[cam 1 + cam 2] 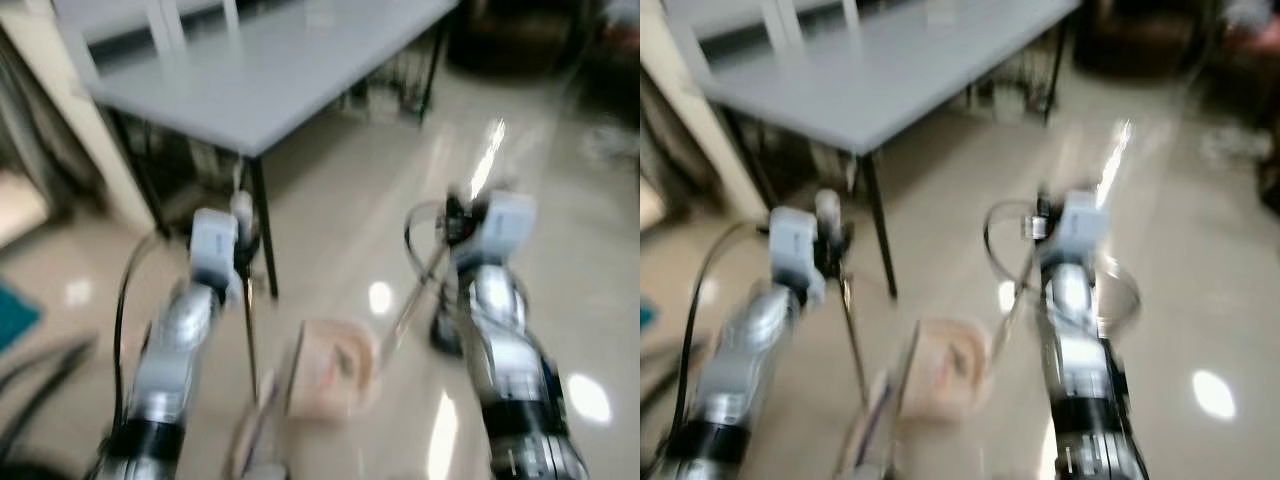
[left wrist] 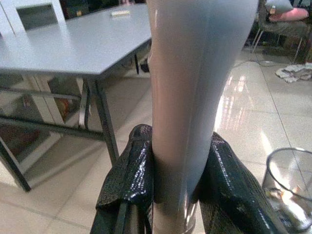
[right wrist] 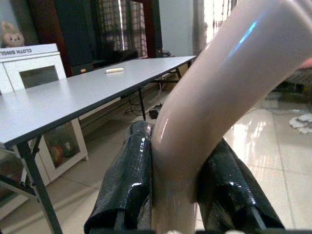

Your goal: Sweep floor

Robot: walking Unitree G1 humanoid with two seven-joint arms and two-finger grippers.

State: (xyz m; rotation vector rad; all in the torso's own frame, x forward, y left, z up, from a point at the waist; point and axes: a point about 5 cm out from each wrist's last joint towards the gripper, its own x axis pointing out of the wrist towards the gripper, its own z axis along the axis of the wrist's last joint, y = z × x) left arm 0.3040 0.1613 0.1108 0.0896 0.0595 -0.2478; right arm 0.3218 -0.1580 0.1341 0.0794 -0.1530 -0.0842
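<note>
The pale pink dustpan (image 1: pixel 330 365) sits low on the shiny floor (image 1: pixel 340 210) between the two arms, and it looks light, hard and a bit slippery, so its long handle is the best place to grab. The left gripper (image 2: pixel 178 170) squeezes tight on a smooth pale handle (image 2: pixel 195 97), and the right gripper (image 3: pixel 178 180) squeezes a curved handle (image 3: pixel 219 92), near the grey table (image 1: pixel 280 70)

A: Arms? Both silver and rounded, shiny metal, each with a black band low on the forearm. Left arm (image 1: pixel 170 350), right arm (image 1: pixel 505 350).

B: Wrists carry pale boxy blocks. A black cable (image 1: pixel 122 300) loops beside the left arm; a thin one (image 1: pixel 412 232) curls by the right wrist.

A: Fingers (image 2: pixel 127 180) black, with a glossy pebbled skin. Same on the right (image 3: pixel 124 183).
</note>
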